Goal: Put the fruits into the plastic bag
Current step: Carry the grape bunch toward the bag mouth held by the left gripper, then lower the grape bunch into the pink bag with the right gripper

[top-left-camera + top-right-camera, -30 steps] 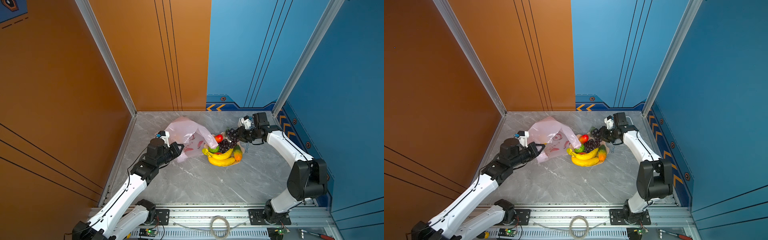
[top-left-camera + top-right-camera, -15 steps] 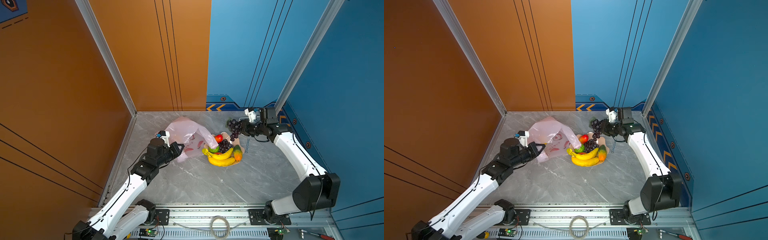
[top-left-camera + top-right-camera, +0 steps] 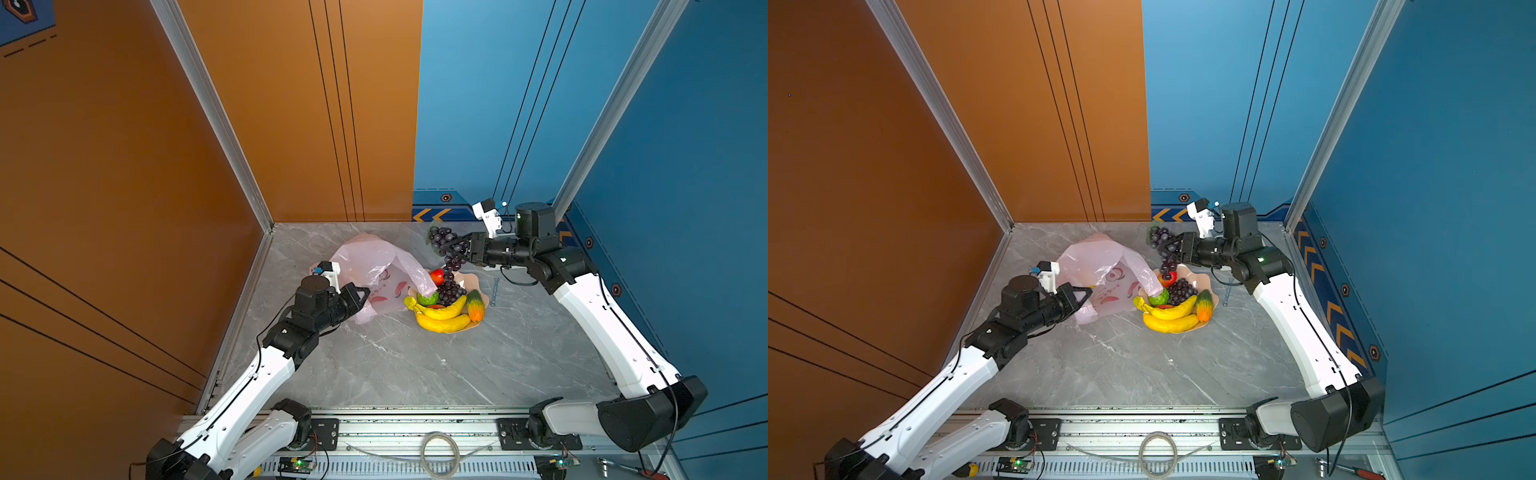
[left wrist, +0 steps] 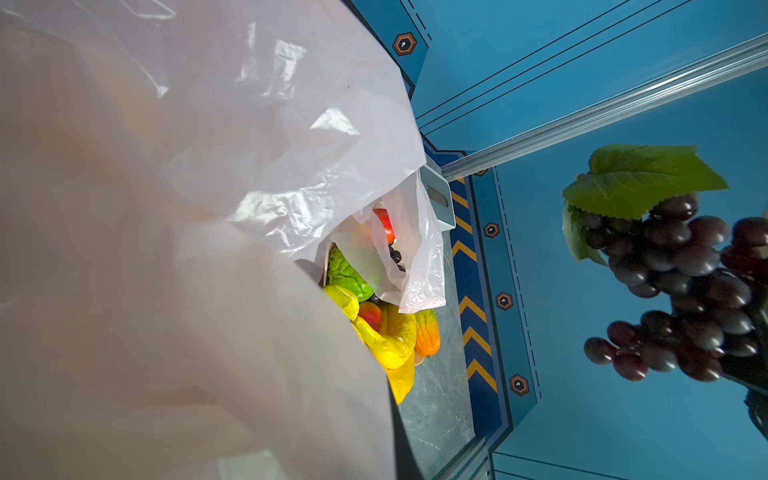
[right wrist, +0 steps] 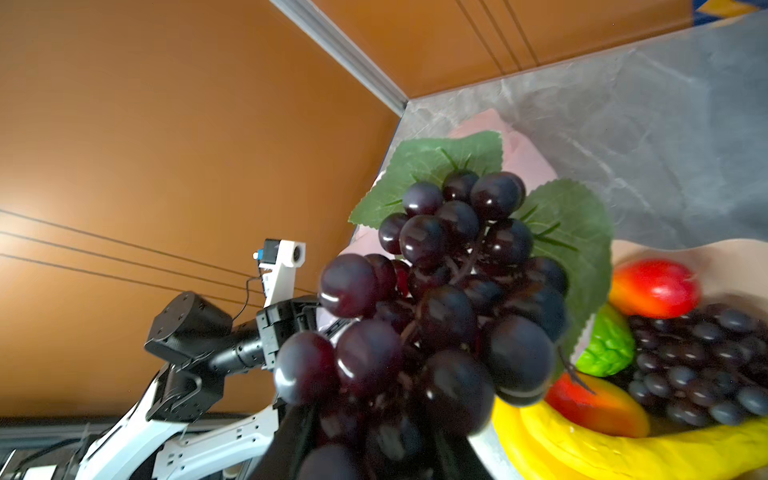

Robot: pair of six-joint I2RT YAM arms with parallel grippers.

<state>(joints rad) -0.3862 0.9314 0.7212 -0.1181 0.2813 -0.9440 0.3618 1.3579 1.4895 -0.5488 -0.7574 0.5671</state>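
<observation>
**Above the bowl, a grape bunch hangs in the right gripper**

Over the far rim of the peach bowl (image 3: 473,277), the right gripper (image 3: 456,248) is clamped partway shut around the held grape bunch (image 3: 440,239), clear of the grey tabletop (image 3: 395,365). The bunch's long axis runs from its leafy end, which sticks out past the fingertips toward the back wall and the bag side, down to a thin tail of grapes dangling toward the red-yellow mango (image 3: 436,275). In the right wrist view the grapes and two green leaves fill the middle of the picture.

The plastic bag (image 3: 374,259) lies puffed up just left of the bowl, with one loose flap draped over the bowl's rim onto the green lime (image 3: 428,298). The left gripper (image 3: 365,294) sits at the bag's near edge with its jaws fully closed, and it appears to pinch the film, which covers most of the left wrist view.

A second grape bunch (image 3: 451,291) rests in the middle of the bowl. The banana bunch (image 3: 442,319) lies across the bowl's front, with its long curve running side to side and its stem end by the lime. The oblong fruit (image 3: 475,306) lies at the bowl's right side, green end toward the back wall and orange end toward the front. A small wrench (image 3: 494,291) lies on the tabletop just right of the bowl.
</observation>
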